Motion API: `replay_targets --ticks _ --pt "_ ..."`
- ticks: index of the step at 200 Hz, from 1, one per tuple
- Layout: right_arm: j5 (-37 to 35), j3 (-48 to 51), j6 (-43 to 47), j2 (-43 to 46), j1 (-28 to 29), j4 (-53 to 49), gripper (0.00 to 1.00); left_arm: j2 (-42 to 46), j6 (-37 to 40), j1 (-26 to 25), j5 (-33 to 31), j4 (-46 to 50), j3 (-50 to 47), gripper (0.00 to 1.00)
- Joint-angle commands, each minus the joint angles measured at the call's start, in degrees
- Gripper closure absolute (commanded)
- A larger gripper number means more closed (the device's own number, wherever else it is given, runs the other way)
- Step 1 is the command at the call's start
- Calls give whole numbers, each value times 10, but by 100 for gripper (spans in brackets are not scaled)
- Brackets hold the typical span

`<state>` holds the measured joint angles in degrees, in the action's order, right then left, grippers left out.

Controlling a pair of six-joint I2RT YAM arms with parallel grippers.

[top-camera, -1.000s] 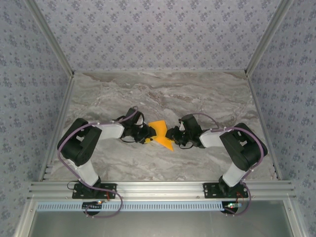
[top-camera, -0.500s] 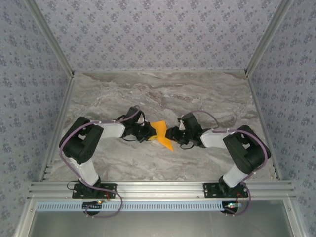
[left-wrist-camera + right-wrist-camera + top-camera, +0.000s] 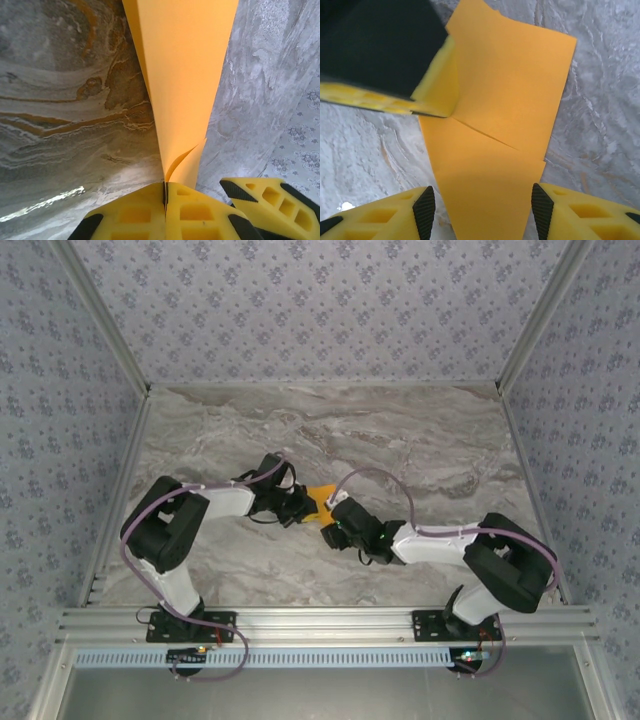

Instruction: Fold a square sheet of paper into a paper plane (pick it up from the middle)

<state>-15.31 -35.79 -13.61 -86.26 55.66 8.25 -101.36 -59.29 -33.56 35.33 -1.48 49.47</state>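
The orange paper [image 3: 505, 100], creased and partly folded, is pinched at one edge by the left jaws, which are closed tight on it. The right jaws are parted, one set on each side of the paper's narrower end, and neither is seen touching it. The marble tabletop [image 3: 420, 430] is seen beneath the paper.

Lab robot cell: wallpapered walls [image 3: 320, 310], aluminium frame [image 3: 320, 623].
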Motion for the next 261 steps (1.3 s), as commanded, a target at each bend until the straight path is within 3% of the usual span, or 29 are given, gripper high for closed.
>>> replay_targets --ticks 1,30,87,157,177,197,230,261 --pt "-102 -5 117 -26 46 35 45 23 -3 -5 0 19 16 93" --pt "-154 -15 152 -70 69 70 48 28 -1 -6 -7 32 18 93" --pt "-186 -13 167 -114 72 131 56 40 -1 -7 -7 42 18 93" --pt "-190 -21 168 -120 72 125 82 55 -6 -3 -10 49 11 93" --pt "-170 -16 153 -104 68 117 91 72 -6 10 -11 50 6 87" --pt "-112 -11 129 -77 55 100 96 100 4 38 -17 68 -1 72" --pt "-1 4 71 -45 20 96 98 158 32 95 -40 121 -16 50" --pt "96 17 23 -34 -17 112 99 217 47 132 -67 141 -47 39"
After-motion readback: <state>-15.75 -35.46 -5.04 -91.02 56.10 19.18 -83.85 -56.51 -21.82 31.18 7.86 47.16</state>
